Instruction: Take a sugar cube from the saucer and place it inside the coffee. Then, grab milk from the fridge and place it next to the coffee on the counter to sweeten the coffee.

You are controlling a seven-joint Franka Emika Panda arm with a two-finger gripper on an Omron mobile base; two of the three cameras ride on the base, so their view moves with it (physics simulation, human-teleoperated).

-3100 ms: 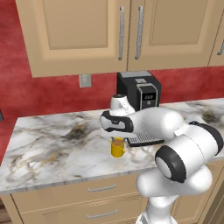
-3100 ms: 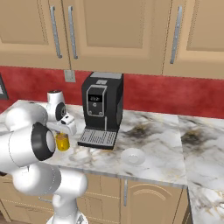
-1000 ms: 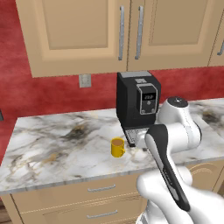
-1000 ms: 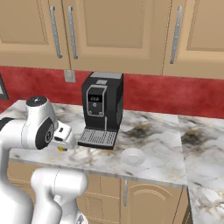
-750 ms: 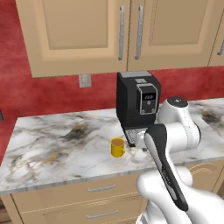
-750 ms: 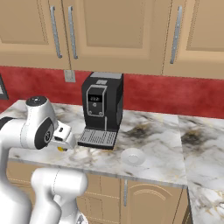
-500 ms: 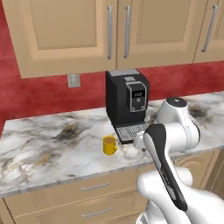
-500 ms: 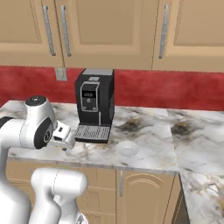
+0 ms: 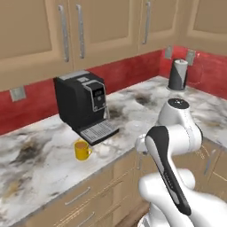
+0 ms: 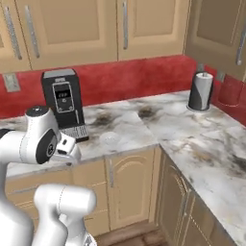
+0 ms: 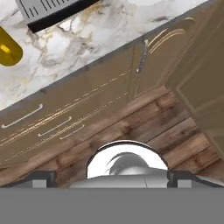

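The big marble tabletop [image 9: 40, 159] runs along the red wall and turns a corner on the right. Tan cupboards hang above it, and drawers [image 11: 48, 124] with silver handles sit under it. The white robot arm [image 9: 170, 146] is folded up in front of the tabletop edge. The black coffee machine [image 9: 82, 104] stands far back near the wall. A dark paper towel roll [image 10: 200, 91] stands in the far right corner. The coffee [image 9: 82, 150], a little yellow mug, sits on the tabletop just in front and left of the coffee machine. A small white saucer [image 10: 110, 139] lies to the right of the machine. The claw is spread open.
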